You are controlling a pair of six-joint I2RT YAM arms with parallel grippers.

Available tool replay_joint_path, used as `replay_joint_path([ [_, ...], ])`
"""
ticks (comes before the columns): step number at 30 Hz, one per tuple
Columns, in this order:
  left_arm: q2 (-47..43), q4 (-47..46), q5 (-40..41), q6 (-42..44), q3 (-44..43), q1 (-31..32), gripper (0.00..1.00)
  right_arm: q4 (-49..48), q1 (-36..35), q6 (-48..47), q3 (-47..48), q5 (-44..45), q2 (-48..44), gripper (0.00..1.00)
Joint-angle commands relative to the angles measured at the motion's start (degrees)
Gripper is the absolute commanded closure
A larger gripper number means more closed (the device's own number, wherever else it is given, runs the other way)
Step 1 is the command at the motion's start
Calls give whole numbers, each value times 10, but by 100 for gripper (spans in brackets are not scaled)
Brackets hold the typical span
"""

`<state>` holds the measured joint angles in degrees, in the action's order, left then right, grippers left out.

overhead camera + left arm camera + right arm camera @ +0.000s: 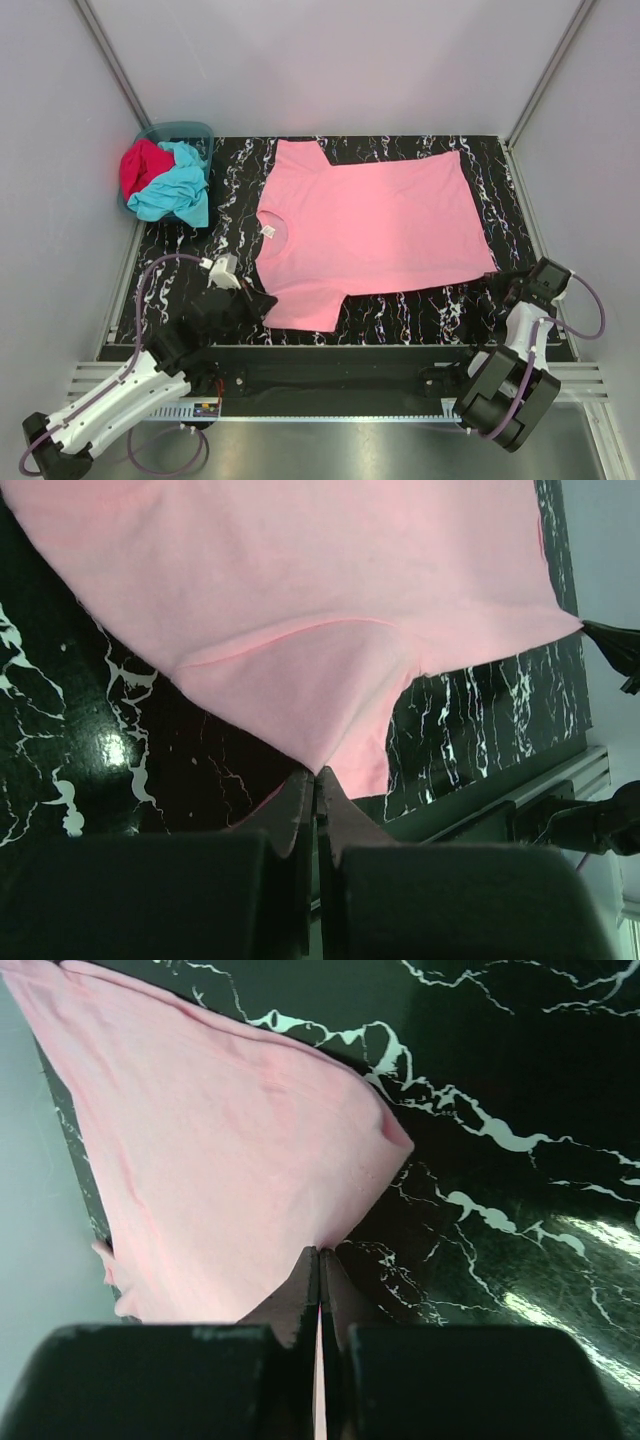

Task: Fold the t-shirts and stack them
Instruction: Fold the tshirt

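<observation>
A light pink t-shirt (370, 225) lies spread flat on the black marbled table, collar and white label (268, 231) to the left. My left gripper (262, 301) is shut on the edge of its near sleeve (320, 705). My right gripper (497, 283) is shut on its near right hem corner (330, 1230). The pink cloth runs between the jaws in both wrist views. A turquoise t-shirt (180, 190) and a crimson red t-shirt (140, 165) lie crumpled in the basket at the back left.
A teal plastic basket (185, 130) stands in the back left corner. The black marbled table (420, 305) is fenced by grey walls on three sides. A metal rail (330, 355) runs along the near edge by the arm bases.
</observation>
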<state>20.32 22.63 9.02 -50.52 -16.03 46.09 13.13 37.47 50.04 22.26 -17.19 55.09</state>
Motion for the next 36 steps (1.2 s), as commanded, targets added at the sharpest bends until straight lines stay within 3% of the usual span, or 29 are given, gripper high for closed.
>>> replay_joint_path([
  [1, -10, 21, 42, 14, -46, 1, 100, -3, -6, 7, 26, -15, -12, 100],
  [17, 85, -5, 173, 49, -120, -3, 100, -47, -107, 33, 69, 27, 33, 100],
  [24, 133, -45, 181, 78, -132, -44, 100, -73, -118, 47, 77, 42, 73, 100],
  [28, 168, -77, 146, 77, -134, -101, 100, -82, -122, 56, 75, 51, 81, 100],
  [36, 231, -126, 165, 71, -142, -105, 100, -93, -129, 73, 74, 64, 98, 100],
])
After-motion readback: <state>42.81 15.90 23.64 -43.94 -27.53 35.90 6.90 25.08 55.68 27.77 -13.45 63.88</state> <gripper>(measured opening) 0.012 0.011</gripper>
